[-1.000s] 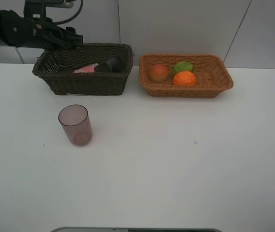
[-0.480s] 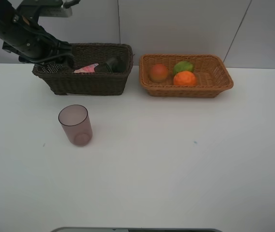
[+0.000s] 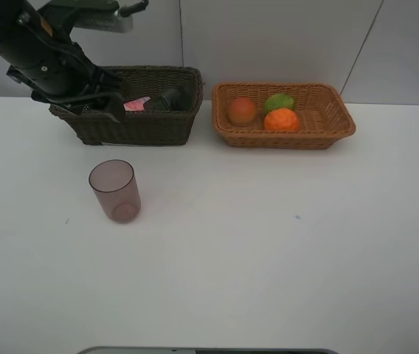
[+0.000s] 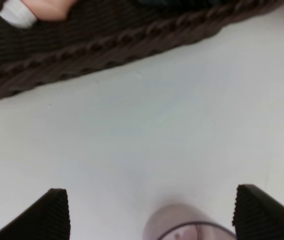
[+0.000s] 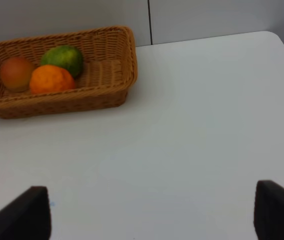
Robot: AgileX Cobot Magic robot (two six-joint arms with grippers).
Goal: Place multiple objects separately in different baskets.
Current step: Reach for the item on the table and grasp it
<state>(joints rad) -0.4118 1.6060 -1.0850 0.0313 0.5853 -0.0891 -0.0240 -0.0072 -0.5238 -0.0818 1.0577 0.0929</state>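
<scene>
Hanging over the near left corner of the dark brown basket [image 3: 128, 103], the left gripper [image 3: 102, 103] holds nothing, its jaws spread wide with bare counter [image 3: 268, 243] between them in the left wrist view. Just behind it, inside that basket, lie the pink tube [image 3: 136, 104] with its white cap [image 4: 16, 12] and, a little further along, the dark pump bottle [image 3: 171, 98]. Below and in front of the gripper, the translucent mauve cup [image 3: 114, 190] stands upright on the counter, apart from the basket; its rim shows between the two fingertips [image 4: 47, 215] in the left wrist view. Well off to the gripper's right, the orange-tan basket [image 3: 283, 136] sits beside the dark one and holds the red-orange fruit [image 3: 242, 110], the green fruit [image 3: 279, 102] and the orange [image 3: 281, 120], the three close together. The right gripper [image 5: 147, 215] does not show in the exterior high view; in its own wrist view its jaws stand wide apart and empty above bare counter, with the orange-tan basket ahead of it.
</scene>
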